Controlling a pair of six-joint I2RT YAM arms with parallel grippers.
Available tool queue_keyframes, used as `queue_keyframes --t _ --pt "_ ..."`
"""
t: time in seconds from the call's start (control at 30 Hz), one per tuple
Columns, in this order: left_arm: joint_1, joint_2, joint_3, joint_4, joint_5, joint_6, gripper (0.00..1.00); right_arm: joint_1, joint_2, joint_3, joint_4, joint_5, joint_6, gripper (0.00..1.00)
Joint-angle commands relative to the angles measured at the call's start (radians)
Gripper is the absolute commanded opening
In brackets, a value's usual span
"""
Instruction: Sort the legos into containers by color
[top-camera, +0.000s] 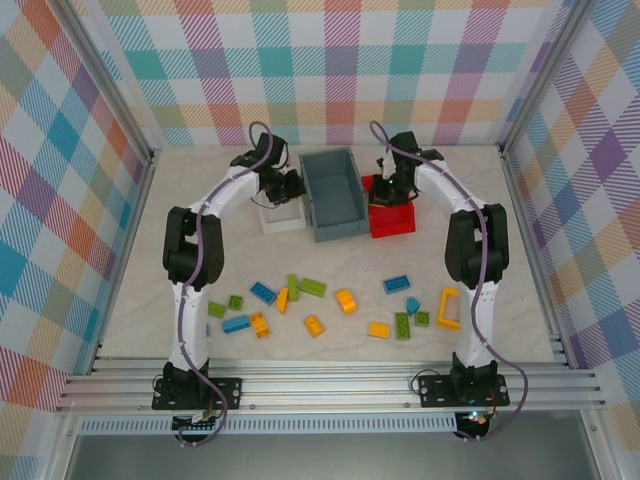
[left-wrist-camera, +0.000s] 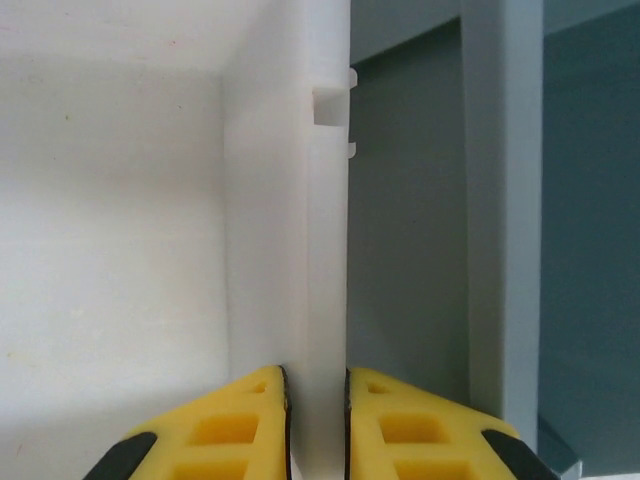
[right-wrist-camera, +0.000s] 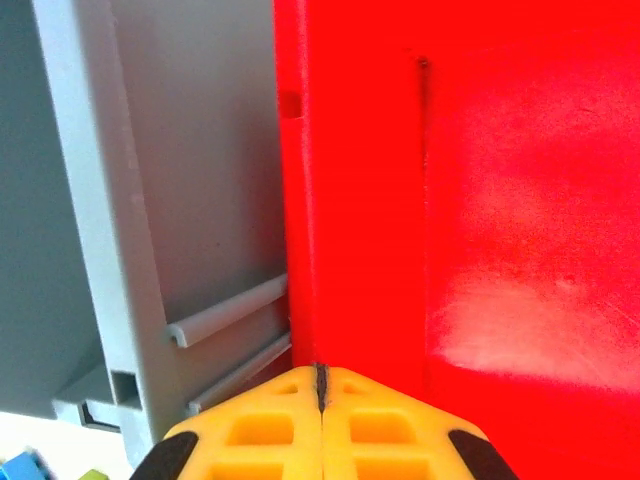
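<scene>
Small studded plastic legos (top-camera: 346, 300) in blue, yellow-orange and green are scattered on the near half of the beige table (top-camera: 520, 250), well apart from both grippers. Farther back, left gripper (left-wrist-camera: 318, 430) straddles the shallow white square tray (left-wrist-camera: 315, 250) at its wall beside the deep grey bin (top-camera: 335, 195), yellow fingers (left-wrist-camera: 240, 430) clamped on either side. Right gripper (right-wrist-camera: 320, 420) sits at the red bin (right-wrist-camera: 500, 200) wall facing the grey bin, pads pressed together. Can't tell if anything is pinched.

Both arms reach forward with elbows raised, wrists bent in toward the grey bin (top-camera: 311, 200). Just left of it, the left gripper (left-wrist-camera: 317, 375) pinches a wall of the white tray (left-wrist-camera: 325, 250). Just right of it, the right gripper (right-wrist-camera: 320, 368) has its fingers pressed together.
</scene>
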Motion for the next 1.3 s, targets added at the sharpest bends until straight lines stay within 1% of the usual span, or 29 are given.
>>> queue_keyframes --t 0.0,0.2,0.4,0.53,0.6,0.63,0.7,0.87,0.93,1.03,1.13,1.2,1.27 --pt "-0.007 0.008 0.025 -0.058 0.029 0.034 0.18 0.003 -0.032 -0.042 0.035 0.039 0.053 0.05" --pt "-0.007 -0.029 0.011 -0.107 -0.034 0.045 0.17 -0.001 -0.029 -0.034 0.04 0.11 0.074 0.05" --pt "-0.007 -0.052 -0.027 -0.136 -0.032 0.077 0.17 -0.028 -0.041 -0.058 0.045 0.147 0.092 0.03" --pt "-0.008 -0.087 -0.075 -0.122 -0.036 0.083 0.2 -0.033 -0.066 -0.093 0.058 0.148 0.084 0.03" --pt "-0.007 -0.102 -0.084 -0.121 -0.044 0.084 0.25 -0.033 -0.074 -0.106 0.066 0.141 0.09 0.03" --pt "-0.007 -0.107 -0.082 -0.128 -0.05 0.085 0.3 -0.033 -0.082 -0.114 0.071 0.142 0.095 0.03" --pt "-0.007 -0.123 -0.085 -0.134 -0.062 0.077 0.36 -0.033 -0.111 -0.138 0.09 0.154 0.103 0.08" --pt "-0.006 -0.209 -0.104 -0.14 -0.1 0.061 0.49 -0.031 -0.222 -0.185 0.116 0.185 0.095 0.27" --pt "-0.007 -0.259 -0.125 -0.148 -0.135 0.048 0.51 -0.031 -0.268 -0.197 0.112 0.192 0.09 0.32" --pt "-0.006 -0.377 -0.192 -0.179 -0.223 0.009 0.53 -0.027 -0.36 -0.237 0.107 0.192 0.087 0.4" --pt "0.003 -0.54 -0.33 -0.226 -0.323 -0.065 0.56 0.01 -0.474 -0.32 0.114 0.181 0.088 0.46" --pt "0.012 -0.666 -0.463 -0.241 -0.369 -0.124 0.59 0.062 -0.553 -0.39 0.131 0.177 0.088 0.5" --pt "0.044 -0.812 -0.617 -0.241 -0.38 -0.175 0.63 0.141 -0.634 -0.471 0.161 0.169 0.086 0.54"
